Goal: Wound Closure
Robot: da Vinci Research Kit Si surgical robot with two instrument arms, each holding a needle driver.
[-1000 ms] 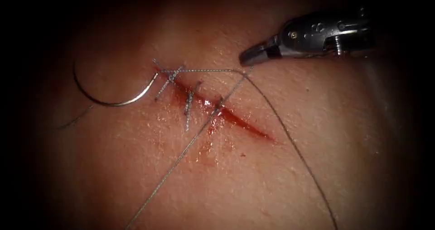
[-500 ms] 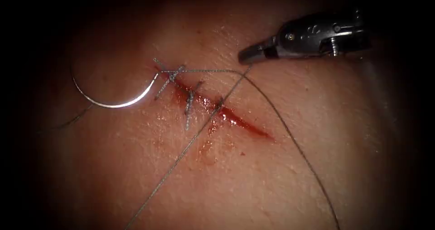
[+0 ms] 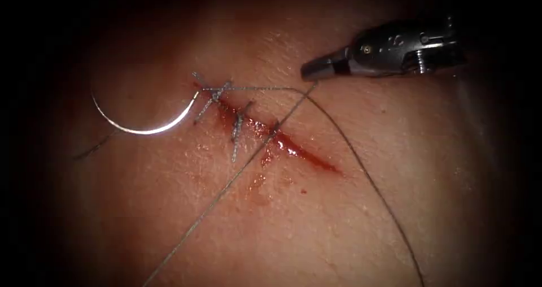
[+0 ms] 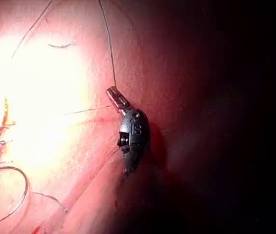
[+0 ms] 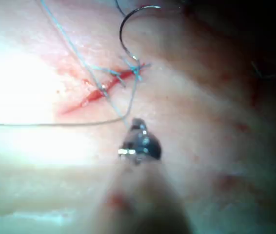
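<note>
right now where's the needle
In the endoscope view the needle lies loose on the tissue, left of the cut, its tip by the uppermost stitch; neither tool holds it.

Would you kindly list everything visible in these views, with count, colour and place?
Pork belly tissue: one, pinkish, beneath everything.
Cut: one, red, slanting across the tissue, its upper left part stitched.
Stitches: three, grey, across the cut.
Curved steel needle: one, silver, lying free on the tissue left of the cut, held by no tool.
Grey thread: one, running from the stitches up to the right tool's tip and across the tissue.
Red fluid: smears beside the cut.
Right tool: one, dark metal, right of the cut, jaws shut on the thread.
</note>
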